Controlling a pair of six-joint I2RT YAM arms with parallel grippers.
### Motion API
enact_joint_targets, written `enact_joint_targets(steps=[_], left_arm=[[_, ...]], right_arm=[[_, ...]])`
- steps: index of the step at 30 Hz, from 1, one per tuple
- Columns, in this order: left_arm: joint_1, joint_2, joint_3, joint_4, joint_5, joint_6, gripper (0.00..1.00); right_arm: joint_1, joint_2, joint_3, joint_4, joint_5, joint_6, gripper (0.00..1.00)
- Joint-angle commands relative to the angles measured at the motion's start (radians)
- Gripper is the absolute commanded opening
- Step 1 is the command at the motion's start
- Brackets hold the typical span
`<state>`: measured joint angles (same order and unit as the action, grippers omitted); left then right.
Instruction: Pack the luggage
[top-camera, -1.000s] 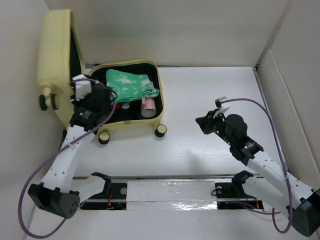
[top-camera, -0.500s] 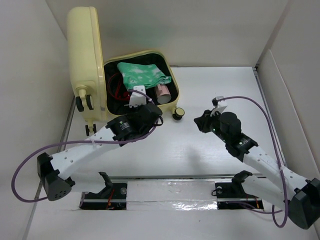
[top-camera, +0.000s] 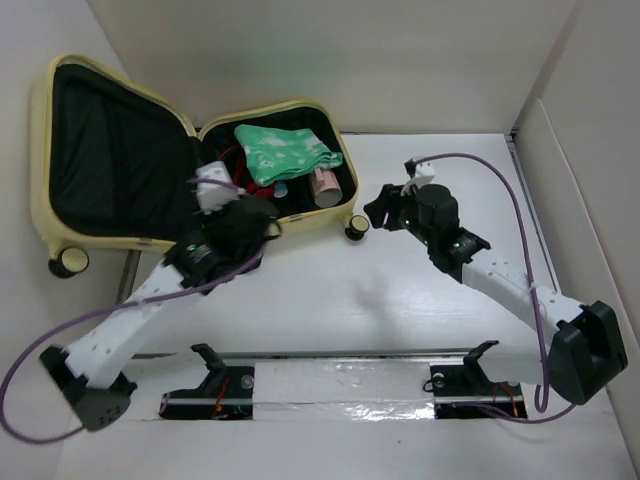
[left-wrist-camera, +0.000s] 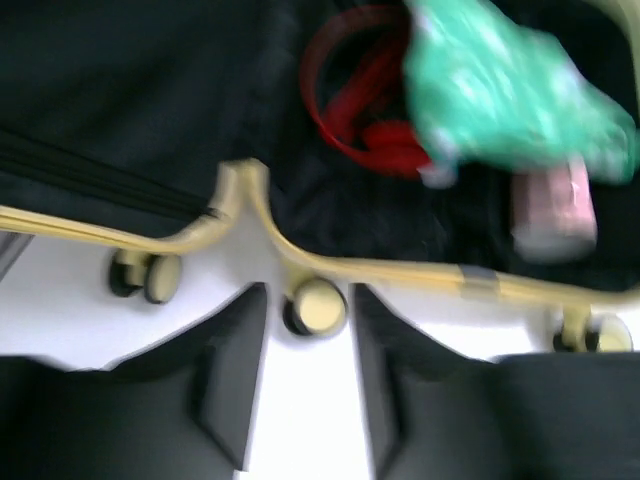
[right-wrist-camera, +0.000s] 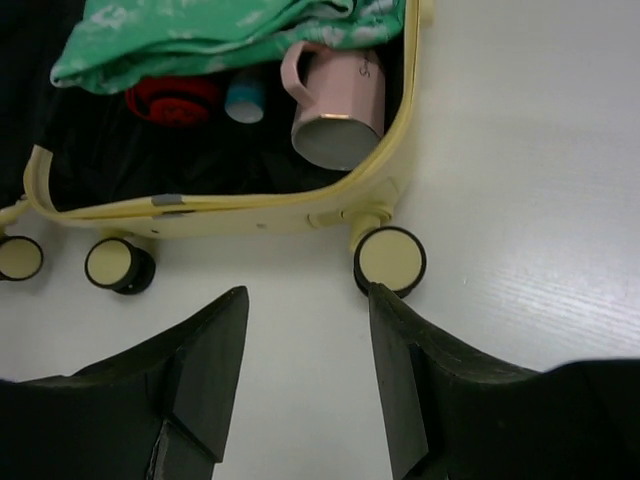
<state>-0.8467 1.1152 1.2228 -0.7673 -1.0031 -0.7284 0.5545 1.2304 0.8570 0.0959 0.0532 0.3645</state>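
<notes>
The pale yellow luggage (top-camera: 310, 220) lies opened flat at the back left, its black-lined lid (top-camera: 110, 150) spread to the left. The base holds a green patterned cloth (top-camera: 285, 152), a pink mug (right-wrist-camera: 340, 100) and a red coiled item (left-wrist-camera: 365, 110). My left gripper (top-camera: 232, 208) hovers over the near rim by the hinge; it (left-wrist-camera: 308, 298) is open, with a cream wheel (left-wrist-camera: 316, 306) just past its fingertips. Off the right front corner, my right gripper (top-camera: 378, 210) is open above bare table, and it (right-wrist-camera: 307, 292) stands close to the corner wheel (right-wrist-camera: 390, 258).
White walls close in the table at the back and both sides, with a slanted panel (top-camera: 590, 200) on the right. A metal rail with foil tape (top-camera: 340, 385) runs along the near edge between the arm bases. White tabletop spreads right of the suitcase.
The lid has swung from upright down to lie flat on the left. My left arm shifted right, then partly back left along the rim and its jaws opened. My right gripper moved toward the suitcase corner and opened.
</notes>
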Motion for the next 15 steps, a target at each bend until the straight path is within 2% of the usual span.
enact_joint_targets(steps=[1, 3, 5, 7, 10, 12, 13, 15], left_arm=[[0.186, -0.261, -0.072, -0.009, 0.009, -0.057, 0.41], [0.256, -0.351, -0.163, 0.075, 0.092, -0.031, 0.52], [0.323, -0.422, -0.184, 0.053, 0.112, -0.049, 0.54], [0.334, -0.425, -0.175, -0.007, 0.098, -0.092, 0.56], [0.334, -0.399, -0.16, -0.127, 0.067, -0.184, 0.58], [0.334, -0.399, -0.181, -0.101, 0.105, -0.155, 0.6], [0.334, -0.391, -0.19, -0.061, 0.148, -0.119, 0.61], [0.334, -0.364, -0.186, -0.015, 0.187, -0.086, 0.61]], right_arm=[[-0.022, 0.072, 0.118, 0.07, 0.019, -0.015, 0.59], [-0.05, 0.193, 0.18, 0.056, 0.007, -0.015, 0.68], [-0.068, 0.315, 0.29, 0.021, -0.01, -0.009, 0.78], [-0.079, 0.395, 0.374, -0.039, 0.016, -0.007, 0.81], [-0.088, 0.553, 0.532, -0.138, 0.024, -0.025, 0.82], [-0.108, 0.66, 0.621, -0.179, 0.016, -0.042, 0.81], [-0.108, 0.713, 0.654, -0.208, -0.028, -0.039, 0.76], [-0.125, 0.73, 0.649, -0.171, -0.122, -0.027, 0.72]])
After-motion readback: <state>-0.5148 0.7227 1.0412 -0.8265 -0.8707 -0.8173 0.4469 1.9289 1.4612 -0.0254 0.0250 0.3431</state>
